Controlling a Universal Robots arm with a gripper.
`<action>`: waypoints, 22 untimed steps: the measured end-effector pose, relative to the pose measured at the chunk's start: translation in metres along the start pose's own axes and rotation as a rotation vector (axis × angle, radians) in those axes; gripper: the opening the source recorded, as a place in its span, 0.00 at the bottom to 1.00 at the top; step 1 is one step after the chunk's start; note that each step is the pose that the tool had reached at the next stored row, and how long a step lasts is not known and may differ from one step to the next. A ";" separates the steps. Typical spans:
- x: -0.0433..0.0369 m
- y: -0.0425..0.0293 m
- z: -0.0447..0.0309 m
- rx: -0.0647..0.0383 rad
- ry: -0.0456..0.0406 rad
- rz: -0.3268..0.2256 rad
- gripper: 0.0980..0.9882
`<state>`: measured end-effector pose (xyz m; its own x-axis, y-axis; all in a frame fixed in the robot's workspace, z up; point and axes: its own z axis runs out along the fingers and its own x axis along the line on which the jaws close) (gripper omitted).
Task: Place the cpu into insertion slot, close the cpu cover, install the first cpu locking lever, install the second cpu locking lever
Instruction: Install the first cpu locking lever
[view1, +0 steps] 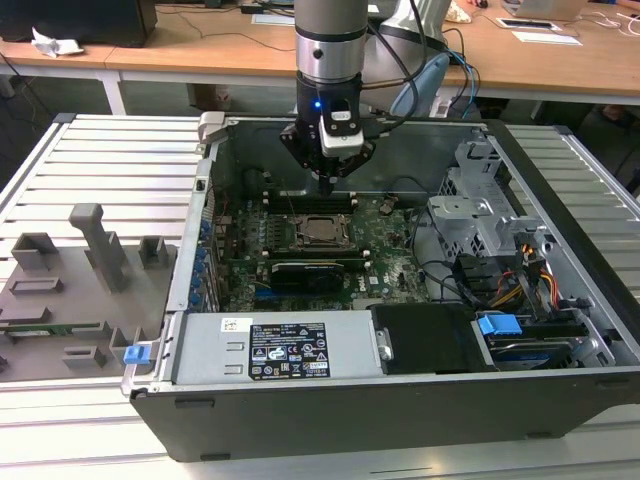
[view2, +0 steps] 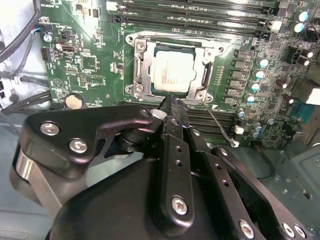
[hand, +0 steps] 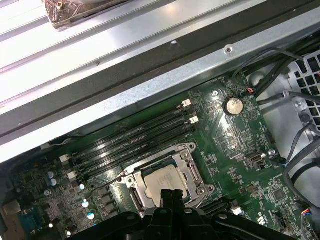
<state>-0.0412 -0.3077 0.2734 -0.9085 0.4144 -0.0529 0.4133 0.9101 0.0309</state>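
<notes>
The cpu (view2: 172, 72), a dull silver square chip, lies flat in the insertion slot (view2: 131, 90) on the green motherboard. The cpu cover (view2: 141, 60), a silver frame plate, lies down around the chip. A thin wire locking lever (view2: 222, 127) sticks out free from one corner of the socket. My gripper (view2: 170, 100) is shut with nothing between its black fingers, its tip just over the socket's edge nearest the wrist. In the exterior view the gripper (view1: 327, 185) hangs inside the open case just above the socket (view1: 322, 230). The first wrist view shows the chip (hand: 162, 182) beyond the fingertips (hand: 167, 196).
Long black memory slots (view2: 200, 12) run along the far side of the socket. A black graphics card (view1: 315, 270) lies beside the socket. The power supply (view1: 285, 350), drive cage (view1: 480, 210) and cables (view1: 520, 280) fill the case. A grey fixture plate (view1: 70, 290) lies at the exterior view's left.
</notes>
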 end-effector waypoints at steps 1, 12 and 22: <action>0.0000 0.0000 0.0000 0.000 0.0001 -0.003 0.01; 0.0000 0.0000 0.0000 -0.003 0.0016 -0.051 0.01; -0.0001 -0.0002 0.0000 -0.007 0.0042 -0.134 0.01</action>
<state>-0.0411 -0.3079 0.2734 -0.9558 0.2894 -0.0528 0.2881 0.9571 0.0309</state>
